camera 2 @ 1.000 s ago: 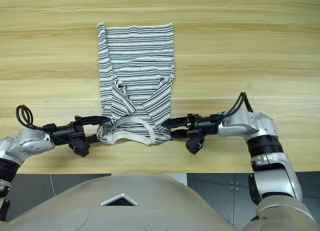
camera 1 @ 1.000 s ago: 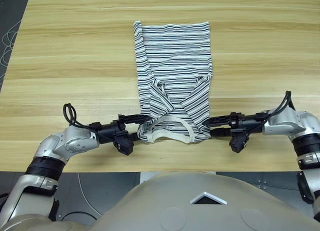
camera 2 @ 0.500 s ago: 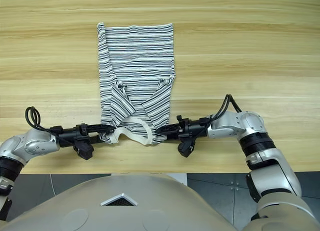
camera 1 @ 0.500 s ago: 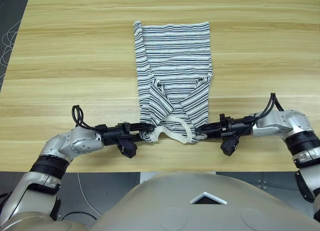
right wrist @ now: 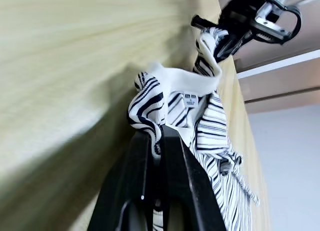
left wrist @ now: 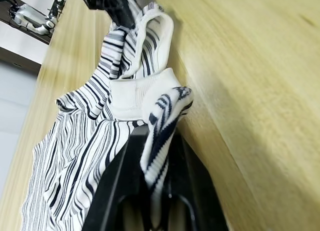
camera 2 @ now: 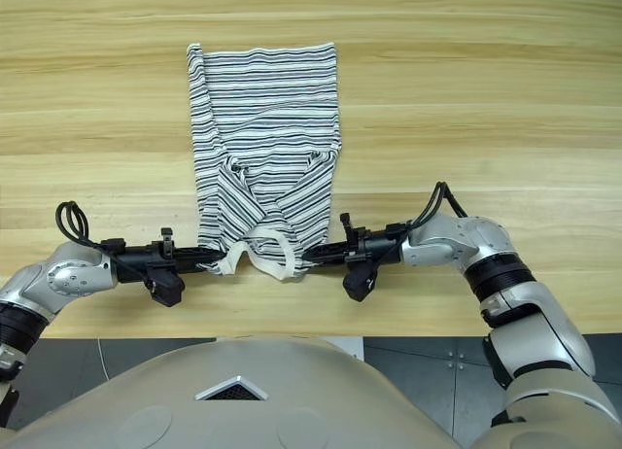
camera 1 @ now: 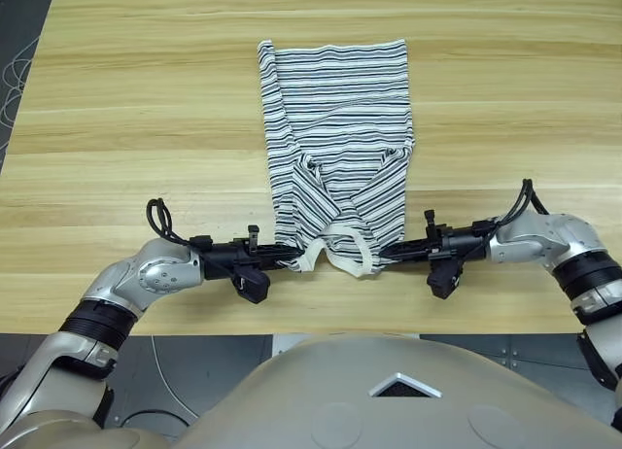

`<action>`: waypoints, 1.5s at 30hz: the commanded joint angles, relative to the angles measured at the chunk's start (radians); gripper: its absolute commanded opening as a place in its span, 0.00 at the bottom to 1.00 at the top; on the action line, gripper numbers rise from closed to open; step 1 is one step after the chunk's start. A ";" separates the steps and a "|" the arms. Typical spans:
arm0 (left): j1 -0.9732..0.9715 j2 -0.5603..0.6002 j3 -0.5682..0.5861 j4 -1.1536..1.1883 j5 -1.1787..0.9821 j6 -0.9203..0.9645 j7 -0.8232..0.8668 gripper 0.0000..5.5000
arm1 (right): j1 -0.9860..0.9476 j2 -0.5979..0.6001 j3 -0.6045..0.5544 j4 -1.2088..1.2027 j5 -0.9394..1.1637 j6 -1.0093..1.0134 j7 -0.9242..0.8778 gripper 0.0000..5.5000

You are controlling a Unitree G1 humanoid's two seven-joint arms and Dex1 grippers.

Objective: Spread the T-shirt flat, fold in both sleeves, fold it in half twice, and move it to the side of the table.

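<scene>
Striped T-shirt point(camera 1: 338, 148) lies mid-table point(camera 1: 505, 99), sleeves folded in, collar end toward the near edge. Left gripper point(camera 1: 290, 256) is clamped on the near left shoulder corner. Right gripper point(camera 1: 385, 250) pinches the near right corner, cloth between its fingers.

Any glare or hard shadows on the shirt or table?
Left eye view: black-and-white striped T-shirt and light wooden table evenly lit, no glare. Left wrist view: raised collar throws a soft shadow on the wood. Right wrist view: likewise.
</scene>
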 commanded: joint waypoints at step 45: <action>-0.474 -0.131 0.202 -0.087 -0.132 0.775 -0.346 0.02 | -0.284 0.216 -0.264 0.045 0.364 0.672 0.285 0.02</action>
